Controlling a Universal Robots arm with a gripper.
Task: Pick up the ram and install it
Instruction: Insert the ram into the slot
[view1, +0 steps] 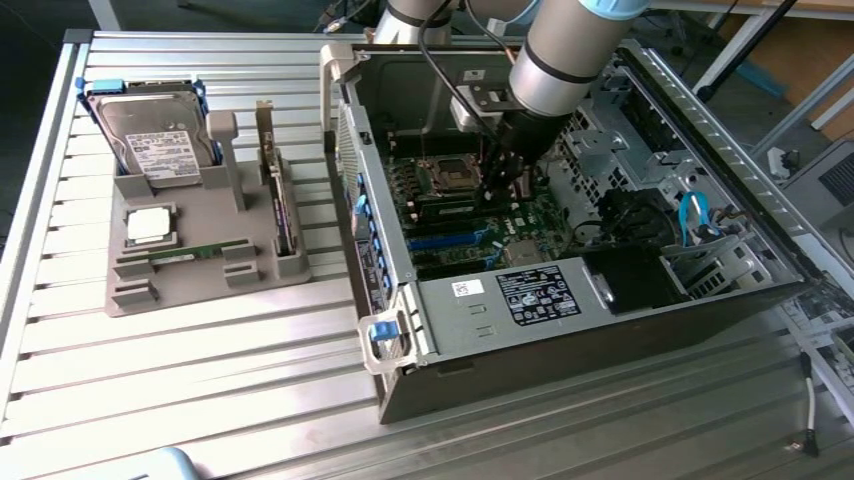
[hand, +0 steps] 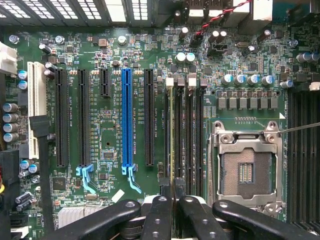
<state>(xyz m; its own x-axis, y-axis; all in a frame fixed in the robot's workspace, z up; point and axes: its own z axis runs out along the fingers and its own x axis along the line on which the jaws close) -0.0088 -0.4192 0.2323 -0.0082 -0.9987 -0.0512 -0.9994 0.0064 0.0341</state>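
End effector (hand: 173, 202) is gripping the ram (hand: 172, 135) edge-on, clamped narrow, hanging right over the memory slots (hand: 192, 135) inside the computer case (view1: 454, 375). Gray tray (view1: 187, 290) beside the case is holding another stick (view1: 187, 253) and a hard drive (view1: 154, 145).

The arm (view1: 561, 55) slants down from over the far wall of the open computer case (view1: 441, 310), with its thick grey wrist section just inside the case opening. The slim black gripper (view1: 503, 195) points down towards the middle of the case floor. Its two black fingers (hand: 159, 215) are drawn close together and pinch the thin edge of the ram (hand: 172, 145), which stands edge-on between them.
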